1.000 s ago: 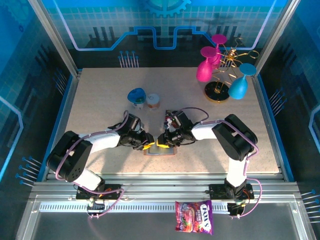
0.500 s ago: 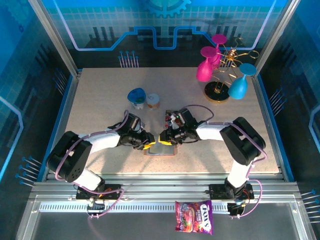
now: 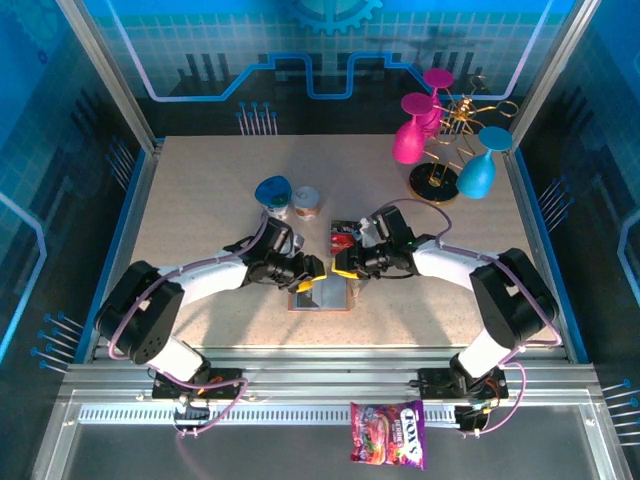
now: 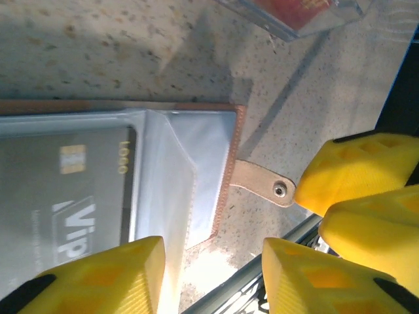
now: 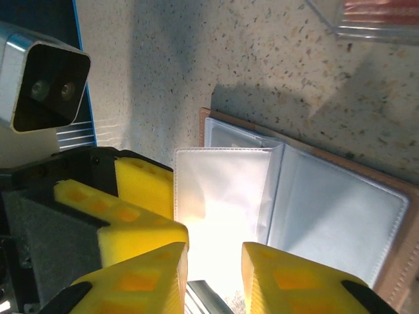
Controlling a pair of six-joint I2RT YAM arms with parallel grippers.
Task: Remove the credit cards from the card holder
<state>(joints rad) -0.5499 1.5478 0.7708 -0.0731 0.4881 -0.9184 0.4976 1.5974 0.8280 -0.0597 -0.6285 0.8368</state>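
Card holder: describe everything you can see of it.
The brown leather bifold card holder lies open and flat on the speckled table, inner side up, near its front middle. Stitched edge, clear pale plastic sleeves, a leather snap tab with a metal stud. A grey card with a gold chip sits in one sleeve.

I'm reaching both arms inward and low, elbows out, with my left gripper and right gripper facing nearly tip to tip. Left jaws are standing apart with nothing between them; right jaws are sitting narrow, grip unclear.
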